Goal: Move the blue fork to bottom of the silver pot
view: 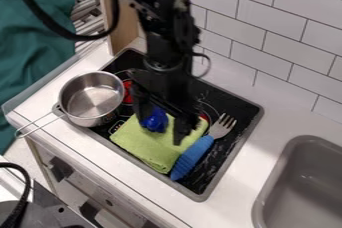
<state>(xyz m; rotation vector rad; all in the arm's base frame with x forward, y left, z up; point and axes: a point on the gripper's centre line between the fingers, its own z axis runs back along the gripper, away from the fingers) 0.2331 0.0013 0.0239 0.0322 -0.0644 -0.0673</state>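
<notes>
The black gripper hangs over the green cloth on the stove, its two fingers spread apart. A small dark-blue object sits on the cloth between them; whether they touch it I cannot tell. To the right of the gripper lies the fork, its blue ribbed handle toward the front beside the cloth's right edge and its metal tines pointing to the back right. The silver pot stands upright at the stove's left side, with its wire handle pointing to the front left.
A green cloth covers the middle of the black stove top. A grey sink is set into the counter on the right. White tiles line the wall behind, and a wooden panel stands at the back left.
</notes>
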